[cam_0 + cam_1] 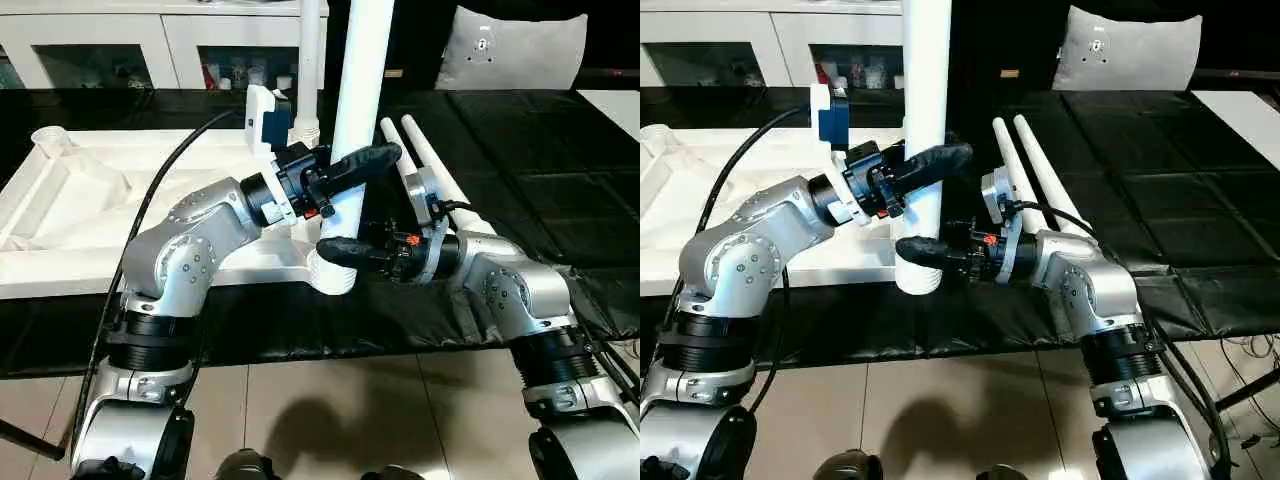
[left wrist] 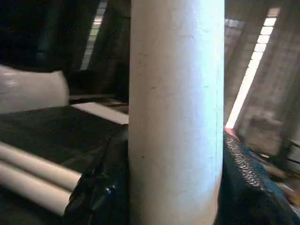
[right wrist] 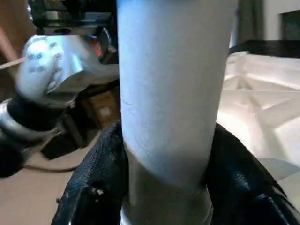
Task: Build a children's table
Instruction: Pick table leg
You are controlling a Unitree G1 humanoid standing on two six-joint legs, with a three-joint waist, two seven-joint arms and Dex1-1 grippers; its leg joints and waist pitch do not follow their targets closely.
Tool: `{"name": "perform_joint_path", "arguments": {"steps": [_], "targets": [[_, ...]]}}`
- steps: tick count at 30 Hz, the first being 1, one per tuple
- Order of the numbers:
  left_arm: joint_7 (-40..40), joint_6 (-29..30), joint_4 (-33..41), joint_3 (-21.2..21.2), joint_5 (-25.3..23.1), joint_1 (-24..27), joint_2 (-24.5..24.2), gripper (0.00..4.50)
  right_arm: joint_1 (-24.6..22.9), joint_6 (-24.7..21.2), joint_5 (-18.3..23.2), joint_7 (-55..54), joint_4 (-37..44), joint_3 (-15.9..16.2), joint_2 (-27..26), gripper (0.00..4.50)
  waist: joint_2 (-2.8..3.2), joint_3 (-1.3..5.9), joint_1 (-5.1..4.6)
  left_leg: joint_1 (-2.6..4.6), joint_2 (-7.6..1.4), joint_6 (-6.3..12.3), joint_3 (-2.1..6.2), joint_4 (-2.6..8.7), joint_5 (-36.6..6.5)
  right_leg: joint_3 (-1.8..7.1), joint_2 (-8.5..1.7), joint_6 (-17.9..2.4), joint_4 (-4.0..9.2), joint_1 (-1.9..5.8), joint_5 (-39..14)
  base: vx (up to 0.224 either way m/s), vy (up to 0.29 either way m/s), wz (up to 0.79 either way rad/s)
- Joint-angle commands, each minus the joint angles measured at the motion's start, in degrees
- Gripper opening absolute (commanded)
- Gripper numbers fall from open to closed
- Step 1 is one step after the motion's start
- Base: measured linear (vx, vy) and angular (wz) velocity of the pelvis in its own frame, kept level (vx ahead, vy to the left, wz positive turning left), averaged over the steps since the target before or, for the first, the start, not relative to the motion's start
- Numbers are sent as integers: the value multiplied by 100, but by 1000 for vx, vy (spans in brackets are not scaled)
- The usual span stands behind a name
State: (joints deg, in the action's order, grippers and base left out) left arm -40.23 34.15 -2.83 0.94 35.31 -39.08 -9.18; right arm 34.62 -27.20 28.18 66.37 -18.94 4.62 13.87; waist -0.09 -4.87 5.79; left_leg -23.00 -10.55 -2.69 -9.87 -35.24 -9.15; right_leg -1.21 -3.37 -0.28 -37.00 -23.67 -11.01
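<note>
Fingers of both your grippers are clamped on 1 upright white tube leg (image 1: 362, 70).
Your left gripper (image 1: 352, 172) grabs higher, right gripper (image 1: 340, 252) just above the leg's round white threaded end (image 1: 331, 274).

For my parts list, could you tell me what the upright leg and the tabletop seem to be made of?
Upright leg: a smooth matte white tube, probably plastic, with faint scuffs in the wrist views. Tabletop: white, apparently moulded plastic, judging by its raised ribs and faint sheen.

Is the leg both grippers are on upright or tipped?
Upright: the leg is held straight up, clear of the tabletop, left gripper above right gripper.
</note>
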Motion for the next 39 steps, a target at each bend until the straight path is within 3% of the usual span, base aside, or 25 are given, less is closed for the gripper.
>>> {"name": "perform_joint_path", "arguments": {"steps": [1, 5, 10, 18, 21, 23, 25, 28, 29, 39], "targets": [[436, -301, -195, 83, -351, -79, -5, 258, 122, 285, -299, -490, -97, -96, -81, 194, -50, 539, -2, 123, -176, 75, 37, 354, -786, 164, -370, -1215, 461, 319, -870, 0, 0, 0], [675, -870, -54, 32, -783, -33, 41, 294, 191, 642, -617, -1224, -183, -157, -301, 194, -56, 541, -15, 125, -185, -20, 45, 369, -799, 161, -371, -1147, 450, 316, -877, 0, 0, 0], [1237, -1609, -77, 38, -1266, -23, 268, 325, 212, 970, -861, -1974, -153, -189, -607, 194, -51, 538, -47, 120, -188, 6, 38, 369, -812, 170, -376, -1122, 450, 311, -792, 0, 0, 0], [2137, -2480, -251, -103, -1984, -59, 709, 328, 265, 1271, -1117, -2739, -188, -125, -1101, 194, -48, 540, -70, 121, -188, -36, 48, 386, -961, 177, -372, -1018, 465, 309, -881, 0, 0, 0], [2520, -2835, -363, -48, -2213, -76, 878, 292, 334, 1367, -1218, -2982, -365, -121, -1209, 194, -43, 536, -87, 116, -189, -27, 47, 383, -968, 180, -369, -1024, 474, 299, -829, 0, 0, 0], [2605, -2891, -389, -34, -2266, -82, 908, 289, 363, 1400, -1251, -3070, -420, -130, -1243, 194, -46, 538, -83, 113, -185, -31, 48, 383, -973, 179, -377, -1047, 470, 308, -851, 0, 0, 0], [2613, -2951, -414, -75, -2346, -81, 892, 254, 375, 1422, -1272, -3103, -428, -127, -1267, 194, -51, 535, -80, 115, -185, -16, 44, 382, -976, 182, -370, -1041, 471, 300, -826, 0, 0, 0], [2553, -2983, -436, -120, -2379, -53, 885, 236, 378, 1434, -1304, -3111, -436, -119, -1278, 194, -48, 538, -78, 121, -186, 6, 42, 380, -967, 183, -370, -1049, 465, 294, -790, 0, 0, 0], [2546, -2986, -443, -122, -2374, -48, 890, 209, 378, 1437, -1310, -3112, -439, -115, -1277, 194, -44, 537, -78, 121, -192, 5, 45, 383, -977, 182, -372, -1059, 462, 295, -781, 0, 0, 0], [2556, -3052, -616, -129, -2419, -63, 889, 178, 395, 1504, -1397, -3121, -518, -77, -1235, 193, -51, 541, -82, 116, -187, 14, 44, 381, -949, 179, -372, -1076, 456, 300, -736, 0, 0, 0]]}}
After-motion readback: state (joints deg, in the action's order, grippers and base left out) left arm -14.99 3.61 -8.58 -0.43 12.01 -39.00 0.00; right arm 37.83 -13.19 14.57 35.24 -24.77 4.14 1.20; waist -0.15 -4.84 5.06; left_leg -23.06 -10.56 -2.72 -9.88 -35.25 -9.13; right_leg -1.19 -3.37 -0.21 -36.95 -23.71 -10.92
